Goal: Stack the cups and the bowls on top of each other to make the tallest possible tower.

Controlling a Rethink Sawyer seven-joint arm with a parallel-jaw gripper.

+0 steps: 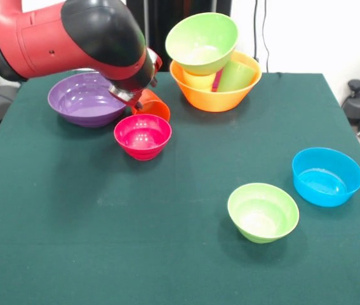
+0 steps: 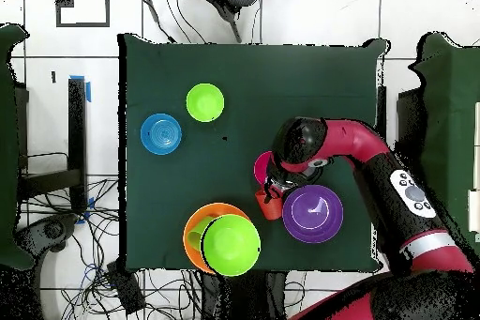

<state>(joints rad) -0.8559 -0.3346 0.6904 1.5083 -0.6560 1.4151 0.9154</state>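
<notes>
My arm [image 1: 72, 38] is glossy red shell with rounded black joint caps. Wrist end: a big black dome, then a red collar [image 1: 156, 61] and a silver metal ring [image 1: 124, 95] at its 5 o'clock. From above, the links [image 2: 352, 143] are red tubes with black elbows; the white panel [image 2: 412, 194] on the lower link carries a few round dark buttons. A grey band [image 2: 433, 241] wraps the link just past it.

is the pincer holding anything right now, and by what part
Cannot be told: the pincer sits at the rim of the tilted orange-red cup, but the arm hides whether it grips.
</notes>
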